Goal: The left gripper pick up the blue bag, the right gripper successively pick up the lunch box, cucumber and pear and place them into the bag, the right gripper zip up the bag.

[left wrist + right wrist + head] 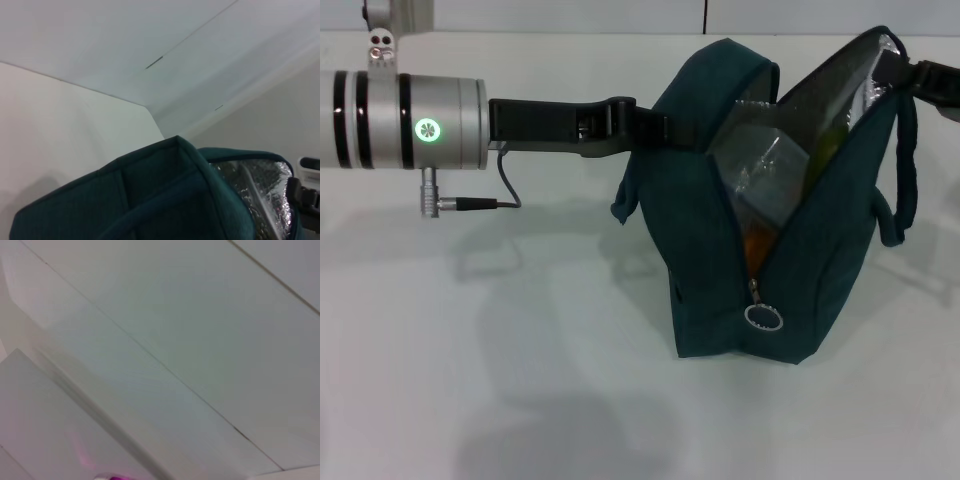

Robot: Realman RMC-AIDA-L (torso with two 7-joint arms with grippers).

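Observation:
The blue bag (720,270) stands upright on the white table (500,350) with its top open and its silver lining showing. Inside it I see the clear lunch box (760,170), an orange bit of the pear (757,243) below it, and a green strip of the cucumber (825,145). The ring zipper pull (763,317) hangs low on the near end. My left gripper (650,125) reaches in from the left and is shut on the bag's left rim. The bag's rim and lining also show in the left wrist view (165,195). My right gripper (935,82) is at the bag's upper right edge, mostly out of frame.
One loop handle (905,180) hangs down the bag's right side and another (625,205) on its left. A cable (505,190) dangles under the left wrist. The right wrist view shows only pale wall and table surfaces.

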